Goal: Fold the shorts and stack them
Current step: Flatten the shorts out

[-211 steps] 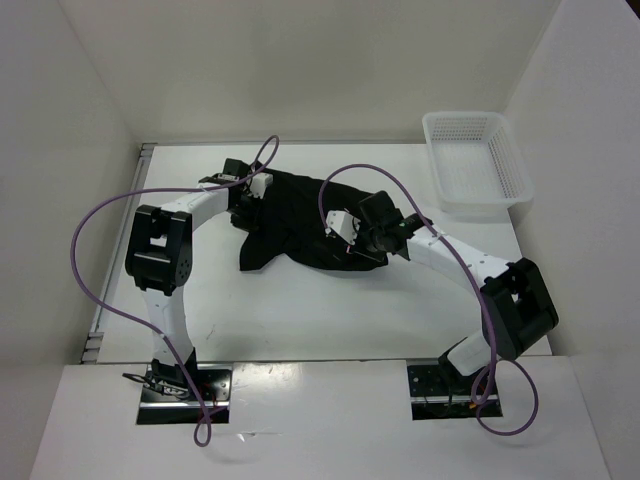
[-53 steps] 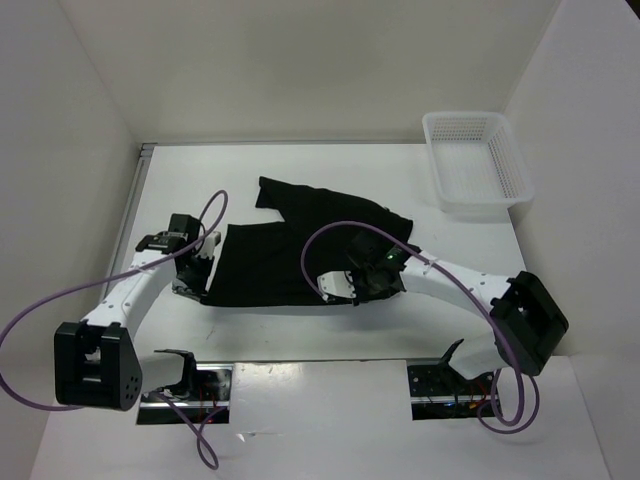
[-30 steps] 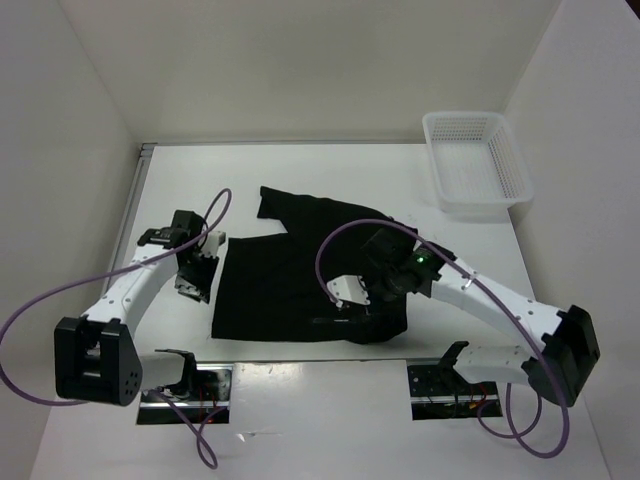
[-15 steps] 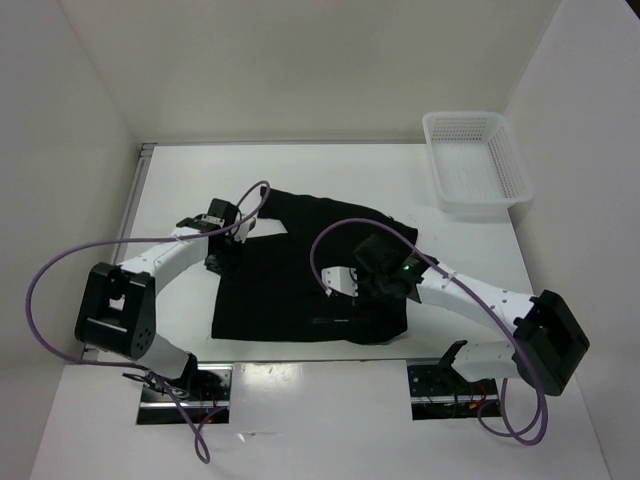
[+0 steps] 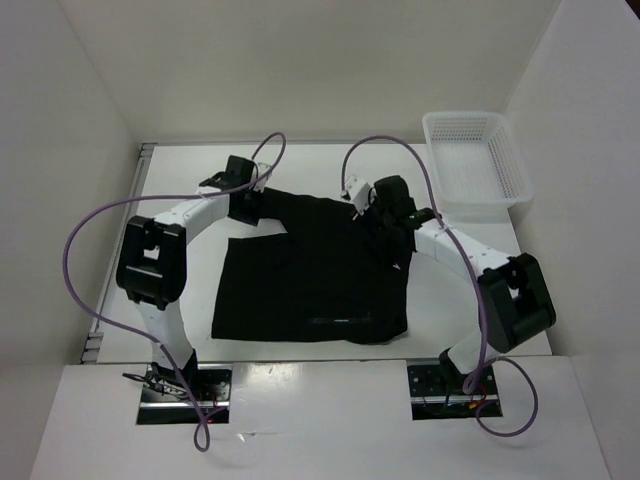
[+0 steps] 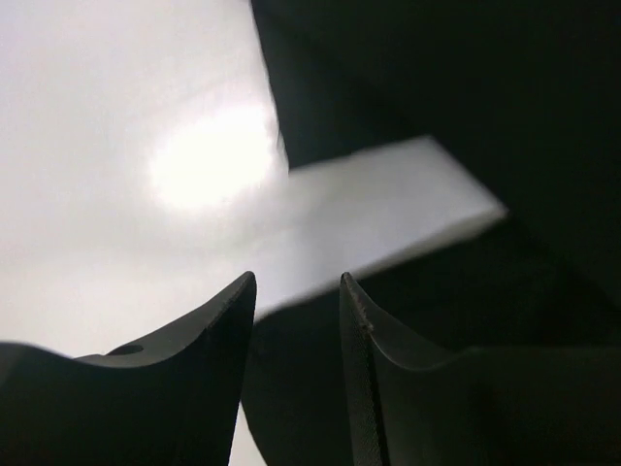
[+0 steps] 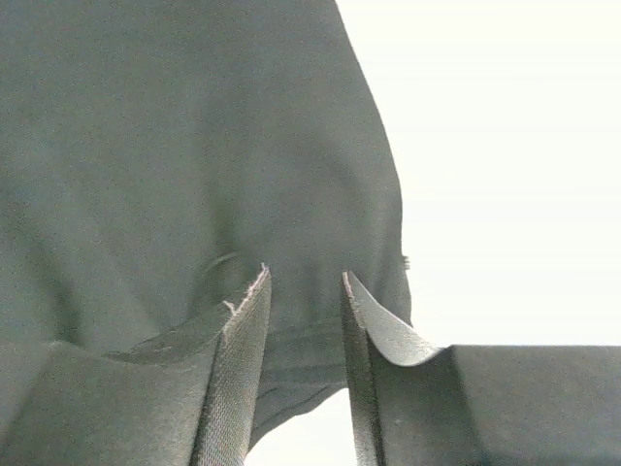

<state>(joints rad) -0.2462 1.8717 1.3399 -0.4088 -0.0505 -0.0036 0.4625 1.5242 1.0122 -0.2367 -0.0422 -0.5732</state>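
The black shorts (image 5: pixel 300 285) lie spread on the white table (image 5: pixel 180 180), with a folded layer covering their near part. My left gripper (image 5: pixel 246 205) is at their far left corner. In the left wrist view it (image 6: pixel 296 282) is open, with dark shorts fabric (image 6: pixel 437 116) lying under the gap. My right gripper (image 5: pixel 388 222) is over the far right edge of the shorts. In the right wrist view it (image 7: pixel 304 277) is open well above the cloth (image 7: pixel 194 146), close to its hem.
A white mesh basket (image 5: pixel 512 170) stands at the far right corner of the table. White walls enclose the table on three sides. Purple cables loop over both arms. Bare tabletop (image 7: pixel 505 146) lies right of the shorts.
Both grippers have left the near part of the shorts and moved to the far edge, left one to the far left corner, right one to the far right. The cloth stayed flat.
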